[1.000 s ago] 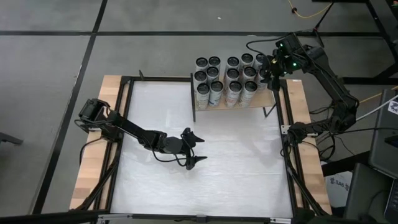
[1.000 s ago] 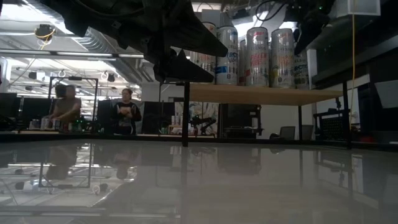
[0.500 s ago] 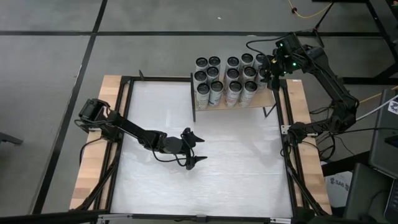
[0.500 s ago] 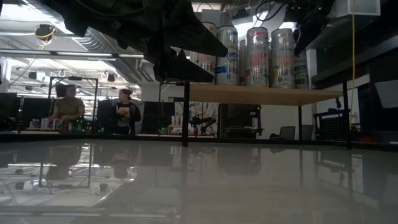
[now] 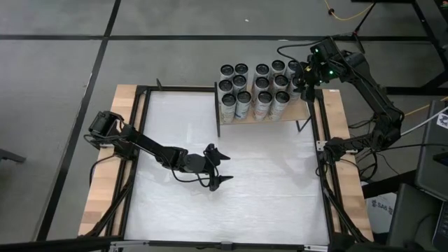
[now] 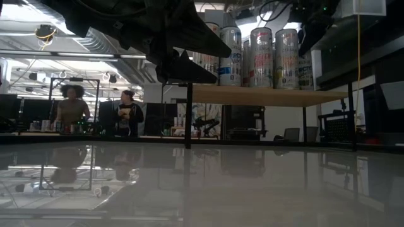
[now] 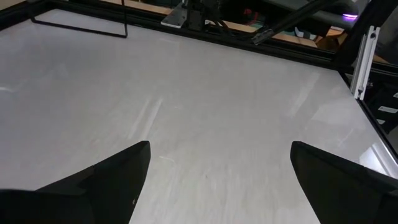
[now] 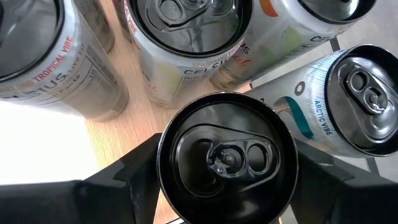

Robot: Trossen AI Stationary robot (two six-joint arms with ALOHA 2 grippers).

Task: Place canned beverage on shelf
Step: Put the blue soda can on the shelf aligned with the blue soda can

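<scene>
**Right wrist view: can going in at the shelf's right end**

Right wrist view shows the right pincer (image 8: 227,205) clamped on a canned beverage (image 8: 227,158), a dark finger pressed to either side of its rim, the pull-tab top facing the camera. Pale wood of the shelf (image 8: 134,134) shows just below and beside it, and neighbouring cans (image 8: 186,31) crowd close around. From above, the right pincer (image 5: 305,75) sits at the right end of the shelf (image 5: 299,112), at the edge of the standing rows of cans (image 5: 255,87).

I'd judge the task nearly done: the can is over, or already on, the board, though I cannot tell whether its base is down. What's left is letting go and lifting clear.

Room is tight there. Other cans stand just beside the held one, and the shelf's right edge and the bench frame are near, so any sideways drift could knock a neighbour; straight up looks the safest way out.

The left pincer (image 5: 217,168) waits over the middle of the white bench (image 5: 266,189), its fingers spread wide apart, well away from the shelf, with bare bench all round it.
</scene>
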